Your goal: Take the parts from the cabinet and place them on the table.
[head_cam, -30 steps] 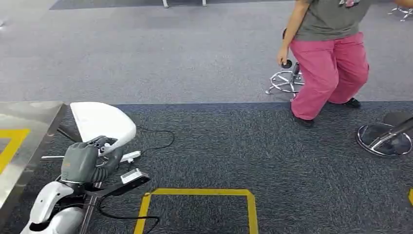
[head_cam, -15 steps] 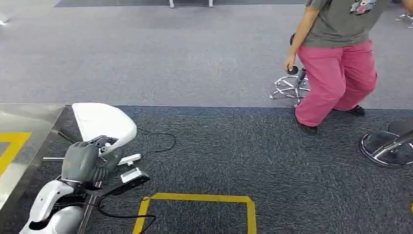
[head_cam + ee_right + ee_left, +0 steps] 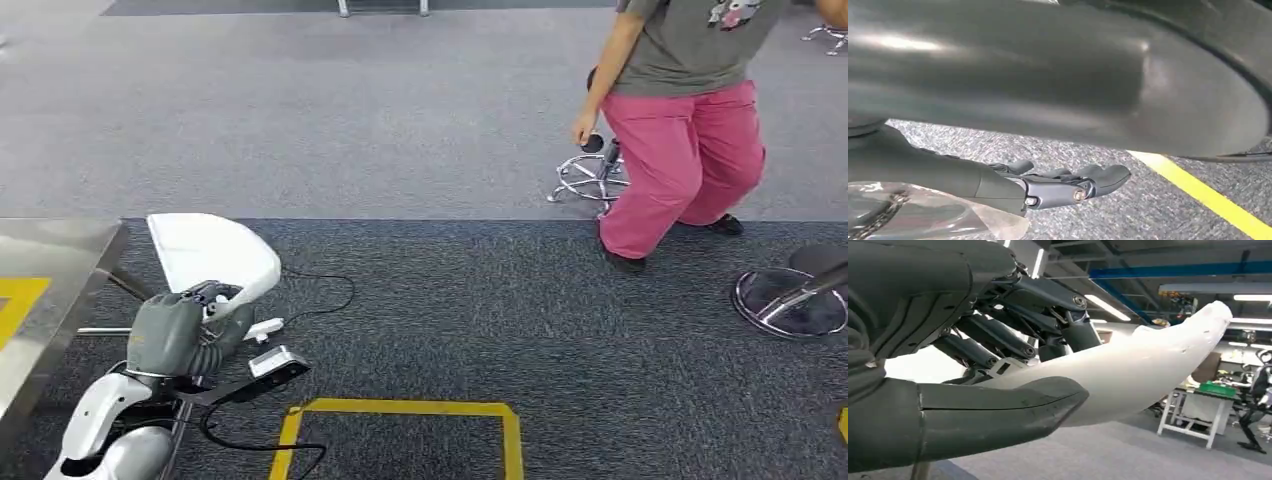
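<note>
Clearly my left hand [image 3: 178, 335] grips the curved white plastic shell part [image 3: 212, 252], carried over dark carpet beside the steel table [image 3: 60, 250]. My right hand [image 3: 1063, 187] holds nothing; a loose grip could drop the shell part.

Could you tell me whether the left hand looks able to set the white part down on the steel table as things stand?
Probably yes. The left hand holds the white part just beside the steel table, whose near edge lies to its left with nothing between them; the person stands far off to the right.
</note>
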Robot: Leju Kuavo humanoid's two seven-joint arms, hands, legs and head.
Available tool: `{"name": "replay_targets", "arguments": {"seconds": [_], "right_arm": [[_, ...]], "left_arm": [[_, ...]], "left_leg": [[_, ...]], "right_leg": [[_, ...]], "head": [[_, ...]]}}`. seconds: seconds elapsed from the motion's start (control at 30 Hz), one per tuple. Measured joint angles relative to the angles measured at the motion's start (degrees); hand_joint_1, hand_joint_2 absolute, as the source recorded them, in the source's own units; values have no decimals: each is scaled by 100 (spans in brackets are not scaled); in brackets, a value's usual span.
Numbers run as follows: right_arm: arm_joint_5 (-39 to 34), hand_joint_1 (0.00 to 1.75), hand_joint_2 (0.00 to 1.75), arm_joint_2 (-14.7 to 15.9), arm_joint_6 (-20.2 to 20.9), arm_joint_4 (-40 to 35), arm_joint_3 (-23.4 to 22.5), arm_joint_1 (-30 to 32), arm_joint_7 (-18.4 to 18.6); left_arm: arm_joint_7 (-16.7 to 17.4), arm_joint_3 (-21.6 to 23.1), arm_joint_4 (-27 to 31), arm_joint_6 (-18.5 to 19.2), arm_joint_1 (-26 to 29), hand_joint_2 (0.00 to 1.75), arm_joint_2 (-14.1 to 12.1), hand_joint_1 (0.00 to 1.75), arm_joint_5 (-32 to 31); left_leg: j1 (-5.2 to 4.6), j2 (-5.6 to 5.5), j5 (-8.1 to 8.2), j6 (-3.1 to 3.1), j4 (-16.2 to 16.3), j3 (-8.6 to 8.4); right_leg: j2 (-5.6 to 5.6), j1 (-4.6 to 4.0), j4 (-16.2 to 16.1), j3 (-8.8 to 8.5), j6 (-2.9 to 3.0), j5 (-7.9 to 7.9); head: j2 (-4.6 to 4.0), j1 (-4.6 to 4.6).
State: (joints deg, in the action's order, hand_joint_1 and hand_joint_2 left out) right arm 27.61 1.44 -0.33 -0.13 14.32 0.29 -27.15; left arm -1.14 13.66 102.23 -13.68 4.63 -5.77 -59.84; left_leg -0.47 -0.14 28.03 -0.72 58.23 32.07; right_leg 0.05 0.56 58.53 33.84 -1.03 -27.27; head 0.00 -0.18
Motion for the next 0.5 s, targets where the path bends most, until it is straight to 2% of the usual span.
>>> {"name": "replay_targets", "arguments": {"seconds": [0.07, 0.1, 0.13, 0.17, 0.23, 0.27, 0.3, 0.33, 0.37, 0.4, 0.43, 0.47, 0.5], "right_arm": [[4, 0, 0, -2, 0, 0, 0, 4, 9], [7, 0, 0, -2, 0, -2, -2, -3, 9], [7, 0, 0, -2, 0, -2, -4, -3, 11], [9, 0, 0, -2, -2, 0, -11, -8, 20], [18, 0, 0, -2, 0, 0, -39, 2, 26], [30, 0, 0, -2, 2, 0, -50, 3, 26], [39, 0, 0, -2, 2, 0, -57, 14, 31], [44, 0, 0, -2, 2, 0, -72, 12, 31], [57, 0, 0, -2, 0, 0, -83, 12, 31], [72, 0, 0, 0, 0, 0, -85, 8, 22], [81, 0, 0, 0, -4, 0, -85, 6, 9], [96, 0, 0, 0, -9, 0, -85, -3, -8], [118, 0, 0, -2, -22, 0, -87, -2, -37]], "left_arm": [[0, -7, 2, 0, 14, 175, 0, 175, 0], [0, -7, 4, 0, 8, 175, 2, 175, 0], [0, -7, 4, 0, 6, 175, 6, 175, 0], [-2, -7, 4, 0, -6, 175, 4, 175, 0], [0, -15, 2, 13, 1, 175, 9, 175, 0], [0, -15, 2, 13, 2, 175, 9, 175, 2], [0, -13, 0, 17, 4, 175, 11, 175, 2], [0, -13, 2, 22, 4, 175, 11, 175, 2], [0, -13, 0, 22, 4, 175, 11, 175, 2], [0, -15, 2, 22, 4, 175, 11, 175, 2], [0, -15, 2, 22, 4, 175, 11, 175, 2], [0, -20, 2, 24, 3, 175, 9, 175, 2], [0, -28, 2, 31, 2, 175, 9, 175, 2]], "left_leg": [[-29, -9, -10, -44, -8, 12], [-14, -11, -64, -92, -108, -31], [4, -2, -97, -119, -156, -62], [8, 0, -104, -159, -164, -61], [-14, 2, -95, -180, -160, -55], [-25, 2, -92, -184, -157, -52], [-29, 1, -90, -187, -155, -57], [-30, -1, -86, -187, -154, -64], [-29, -7, -80, -183, -151, -76], [-27, -14, -65, -170, -144, -93], [-27, -14, -43, -145, -128, -105], [-74, -15, -16, -105, -94, -80], [-64, -19, -23, -86, -72, -62]], "right_leg": [[-14, 31, -42, -18, -71, 21], [-14, 19, -40, -26, -120, 10], [-6, 25, 68, 61, -118, -77], [-3, 16, 364, 189, -116, -281], [-1, 16, 1285, 612, -124, -707], [-3, 16, 1659, 792, -132, -829], [-3, 16, 1740, 835, -136, -794], [-3, 14, 1540, 732, -136, -629], [-6, 15, 1131, 525, -131, -397], [-6, 18, 561, 228, -119, -136], [-4, 21, 89, -21, -107, 8], [0, 9, -50, -135, -94, -101], [7, 11, -53, -134, -60, -71]], "head": [[0, -4], [0, -2], [0, 7], [0, 18], [0, 5], [0, 13], [0, 7], [0, 13], [0, 11], [0, 13], [0, 15], [0, 15], [0, -9]]}}
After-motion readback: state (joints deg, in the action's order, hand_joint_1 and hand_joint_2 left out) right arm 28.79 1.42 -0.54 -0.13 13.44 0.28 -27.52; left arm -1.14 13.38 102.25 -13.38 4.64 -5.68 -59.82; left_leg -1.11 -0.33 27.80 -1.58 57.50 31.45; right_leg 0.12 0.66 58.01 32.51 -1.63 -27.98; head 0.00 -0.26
